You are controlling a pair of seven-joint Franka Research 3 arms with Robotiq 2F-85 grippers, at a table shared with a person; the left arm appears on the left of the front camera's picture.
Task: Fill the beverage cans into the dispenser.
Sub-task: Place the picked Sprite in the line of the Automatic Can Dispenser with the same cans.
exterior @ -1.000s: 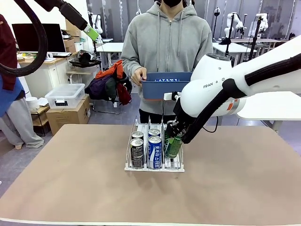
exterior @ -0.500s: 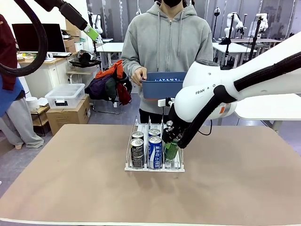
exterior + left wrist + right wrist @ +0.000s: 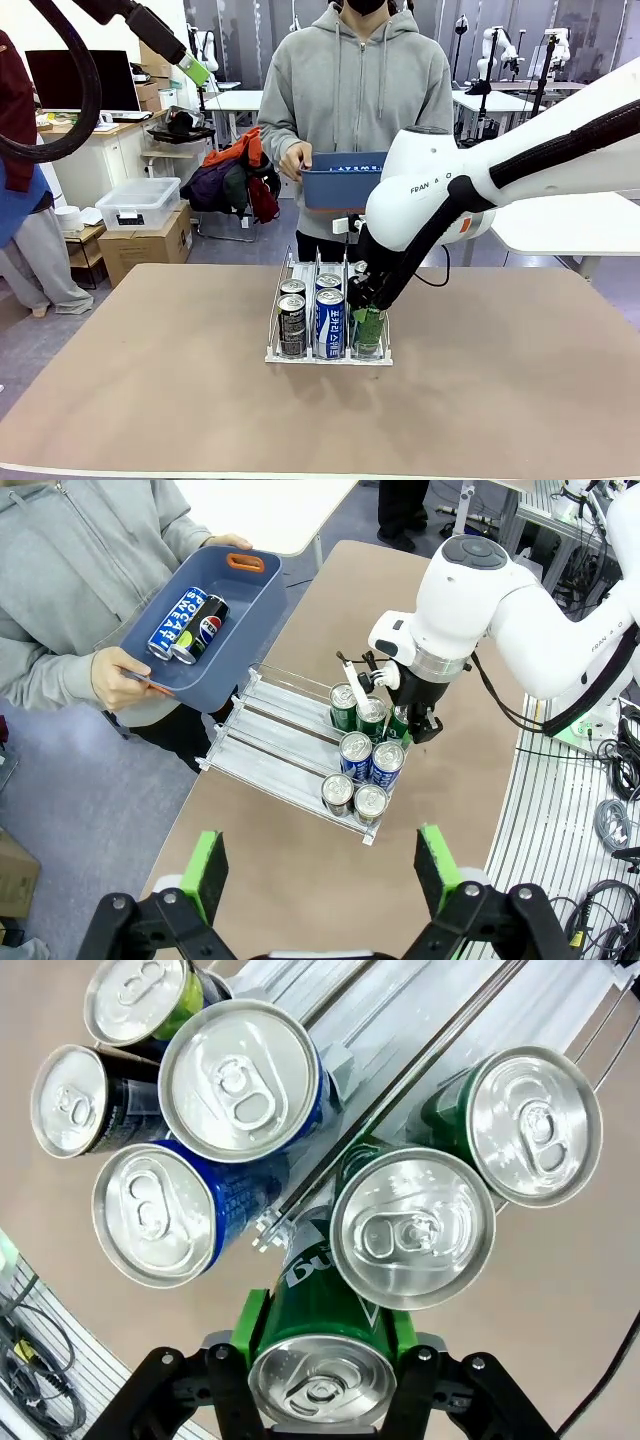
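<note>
On the brown desk (image 3: 150,400) stood the clear dispenser (image 3: 328,359), with black cans (image 3: 291,325) in its left lane and blue-and-white cans (image 3: 329,320) in the middle. The right fingers (image 3: 250,1325) were clamped on a green can (image 3: 318,1385) at the front of the right lane, just before two more green cans (image 3: 412,1228). The left fingers (image 3: 207,868) hung spread wide, high above. Beyond the desk, a person held a blue bin (image 3: 345,185) with two cans inside.

The beverage cans (image 3: 240,1080) have glossy, smooth metal tops. The dispenser (image 3: 275,735) looks like clear plastic, and the table (image 3: 150,400) is matt and smooth.
</note>
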